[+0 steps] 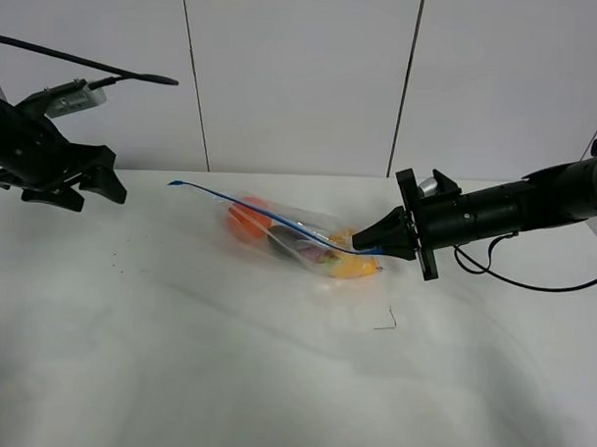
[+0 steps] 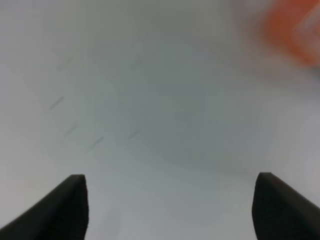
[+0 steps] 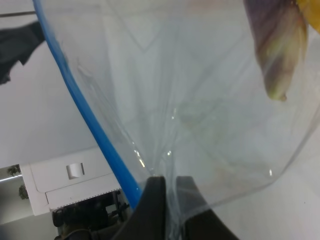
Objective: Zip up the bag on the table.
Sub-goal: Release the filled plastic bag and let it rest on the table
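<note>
Exterior high view. The bag [image 1: 298, 238] lies on the table [image 1: 273, 380] across the frame's centre, in the upper half of the white surface. Orange produce [image 1: 248, 220] fills its left end, purple produce [image 1: 303, 248] sits in the middle and yellow produce [image 1: 356, 268] is at the right end. The blue zipper strip [image 1: 250, 207] runs as a thin line along the bag's upper edge, from the far left end down to the right corner.

The right gripper [image 1: 361, 247] reaches in from the right edge of the frame. Its jaws are pressed together on the bag's right corner, at the end of the zipper strip. The right wrist view confirms this: the two dark fingers [image 3: 152, 200] pinch clear plastic just beside the blue strip.

The left gripper [image 1: 98, 192] hangs at the upper left of the frame, well apart from the bag and above the table. Its jaws are spread wide and hold nothing. In the left wrist view only bare tabletop lies between the two tips, and an orange blur [image 2: 295, 30] shows at one corner.
</note>
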You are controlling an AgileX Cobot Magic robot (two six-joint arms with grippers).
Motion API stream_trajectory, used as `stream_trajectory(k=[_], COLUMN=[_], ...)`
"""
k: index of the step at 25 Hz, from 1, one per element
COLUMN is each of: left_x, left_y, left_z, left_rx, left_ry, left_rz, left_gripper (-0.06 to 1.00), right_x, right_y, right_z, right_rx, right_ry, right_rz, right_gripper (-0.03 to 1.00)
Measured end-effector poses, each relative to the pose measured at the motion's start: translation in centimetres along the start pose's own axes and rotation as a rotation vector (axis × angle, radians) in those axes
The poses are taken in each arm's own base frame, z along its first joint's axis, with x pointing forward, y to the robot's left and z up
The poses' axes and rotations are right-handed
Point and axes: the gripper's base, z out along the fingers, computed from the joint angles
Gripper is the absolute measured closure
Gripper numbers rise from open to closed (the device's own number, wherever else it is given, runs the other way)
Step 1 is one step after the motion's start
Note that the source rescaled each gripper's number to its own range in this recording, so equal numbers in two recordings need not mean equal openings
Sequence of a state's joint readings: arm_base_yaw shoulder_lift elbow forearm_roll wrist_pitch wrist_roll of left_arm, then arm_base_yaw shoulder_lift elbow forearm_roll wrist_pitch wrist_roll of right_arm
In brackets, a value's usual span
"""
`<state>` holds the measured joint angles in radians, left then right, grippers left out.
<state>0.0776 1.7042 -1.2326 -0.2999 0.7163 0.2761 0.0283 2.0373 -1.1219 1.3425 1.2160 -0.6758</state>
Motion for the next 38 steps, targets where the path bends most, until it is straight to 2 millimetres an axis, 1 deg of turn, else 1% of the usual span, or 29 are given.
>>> stream_trajectory(k=[2,4,6,8,12,19,21,25,28,31,32,34,38], left_x=[0.2,0.6,0.8,0.8,0.9,1.4,1.8,3.2,3.5,5.2,6.1,8.3,12.9], left_y=[-0.5,-1.5,-2.4,-2.9,-2.7,-2.3,-2.2,-2.0,-2.0,-2.1,-2.1,-2.2,-2.5], left_z=[-0.2,-0.1,0.0,0.0,-0.1,-0.4,-0.6,-1.3,-1.6,-2.5,-3.0,-3.9,-6.4], left_rx=[-0.094,-0.172,-0.202,-0.206,-0.221,-0.263,-0.272,-0.304,-0.304,-0.287,-0.278,-0.261,-0.225], left_ry=[0.063,0.12,0.14,0.139,0.155,0.21,0.256,0.423,0.423,0.441,0.451,0.476,0.474], left_rz=[0.024,0.067,0.084,0.059,0.03,0.048,0.043,0.027,0.029,0.044,0.053,0.069,0.058], left_gripper=[-0.06,-0.06,-0.06,-0.06,-0.06,-0.06,-0.06,-0.06,-0.06,-0.06,-0.06,-0.06,-0.06], right_x=[0.0,0.0,0.0,0.0,0.0,0.0,0.0,0.0,0.0,0.0,0.0,0.0,0.0], right_y=[0.0,0.0,0.0,0.0,0.0,0.0,0.0,0.0,0.0,0.0,0.0,0.0,0.0], right_z=[0.0,0.0,0.0,0.0,0.0,0.0,0.0,0.0,0.0,0.0,0.0,0.0,0.0], right_rx=[0.0,0.0,0.0,0.0,0.0,0.0,0.0,0.0,0.0,0.0,0.001,0.002,0.004], right_ry=[0.0,0.0,0.0,0.0,0.0,0.0,0.0,0.0,0.0,0.0,0.001,0.002,0.003], right_rz=[0.0,0.0,0.0,0.0,0.0,-0.001,-0.001,-0.002,-0.004,-0.004,-0.005,-0.005,-0.011], right_gripper=[0.97,0.97,0.97,0.97,0.97,0.97,0.97,0.97,0.97,0.97,0.97,0.97,0.97])
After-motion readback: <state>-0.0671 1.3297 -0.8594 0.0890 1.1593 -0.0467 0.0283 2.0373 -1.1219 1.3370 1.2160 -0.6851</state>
